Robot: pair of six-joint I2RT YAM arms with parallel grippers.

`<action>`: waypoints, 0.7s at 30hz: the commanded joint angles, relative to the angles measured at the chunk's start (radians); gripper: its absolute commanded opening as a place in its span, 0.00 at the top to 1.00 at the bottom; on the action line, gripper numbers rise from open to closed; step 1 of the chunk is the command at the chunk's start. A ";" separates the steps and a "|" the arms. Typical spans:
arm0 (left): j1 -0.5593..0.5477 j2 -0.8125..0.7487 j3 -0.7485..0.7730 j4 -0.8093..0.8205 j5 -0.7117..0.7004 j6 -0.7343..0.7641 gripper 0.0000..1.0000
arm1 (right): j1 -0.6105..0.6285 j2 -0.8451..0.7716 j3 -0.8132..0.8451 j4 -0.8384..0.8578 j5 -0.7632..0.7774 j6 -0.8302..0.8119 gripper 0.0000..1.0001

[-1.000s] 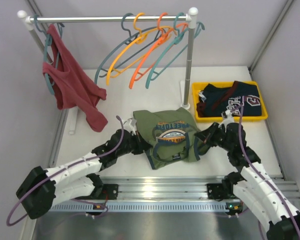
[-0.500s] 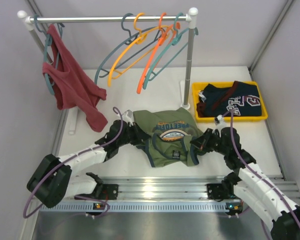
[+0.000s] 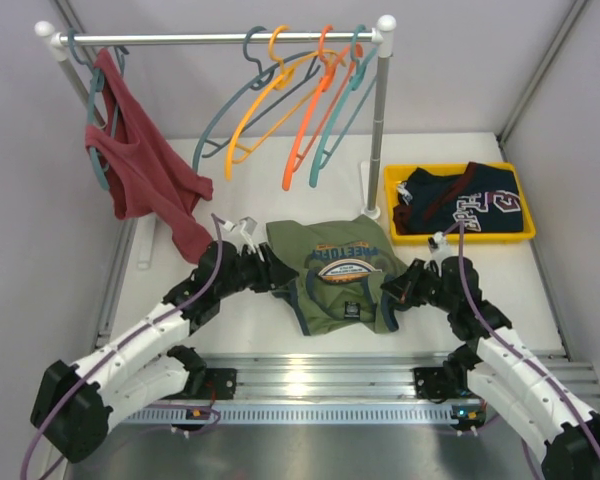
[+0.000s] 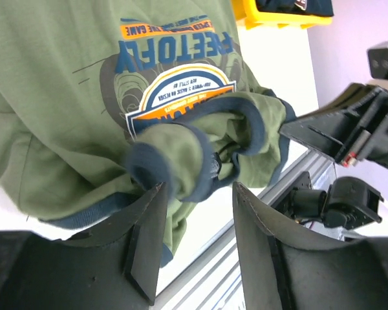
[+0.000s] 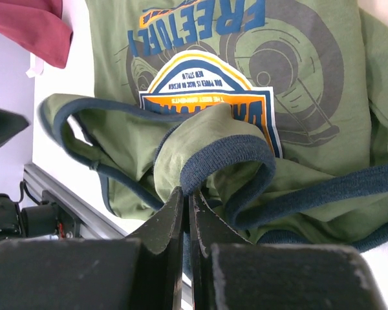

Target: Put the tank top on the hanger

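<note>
The olive-green tank top (image 3: 335, 265) lies crumpled on the white table, print side up. My right gripper (image 3: 392, 290) is at its right edge, shut on a fold of the dark trim (image 5: 226, 158); in the right wrist view the jaws (image 5: 189, 197) pinch it tight. My left gripper (image 3: 278, 272) is at the tank top's left edge. Its jaws (image 4: 197, 213) stand open, and a bunched loop of trim (image 4: 174, 165) lies just beyond the fingertips, brushing the left finger (image 4: 145, 239). A blue-grey hanger (image 3: 208, 125) hangs on the rail among others.
A rail (image 3: 220, 38) at the back carries yellow (image 3: 248, 115), orange (image 3: 302, 135) and teal hangers, and a red top (image 3: 145, 170) on the left. A yellow bin (image 3: 395, 205) at back right holds a navy garment (image 3: 470, 205). The rack post (image 3: 378, 130) stands behind the tank top.
My left gripper has opened and let go of the tank top's trim, and its arm has shifted back a little. The hangers have swung on the rail. The right gripper stays shut.
</note>
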 commanded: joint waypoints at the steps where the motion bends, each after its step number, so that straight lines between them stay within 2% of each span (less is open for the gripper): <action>1: 0.000 -0.085 0.048 -0.157 0.021 0.067 0.50 | 0.010 0.004 0.015 0.029 0.005 -0.021 1.00; 7: -0.001 -0.202 0.135 -0.328 0.097 0.132 0.51 | 0.010 0.018 0.012 0.043 0.005 -0.016 1.00; 10: -0.001 -0.249 0.209 -0.342 0.165 0.163 0.51 | 0.009 0.027 0.014 0.048 0.004 -0.023 1.00; 14: -0.001 -0.248 0.392 -0.333 0.211 0.221 0.51 | 0.010 0.040 0.015 0.054 0.004 -0.024 1.00; 18: -0.001 -0.202 0.560 -0.252 0.185 0.265 0.51 | 0.010 0.049 0.012 0.062 0.002 -0.026 1.00; 21: -0.001 -0.138 0.713 -0.212 0.090 0.339 0.51 | 0.010 0.053 0.011 0.060 -0.001 -0.032 1.00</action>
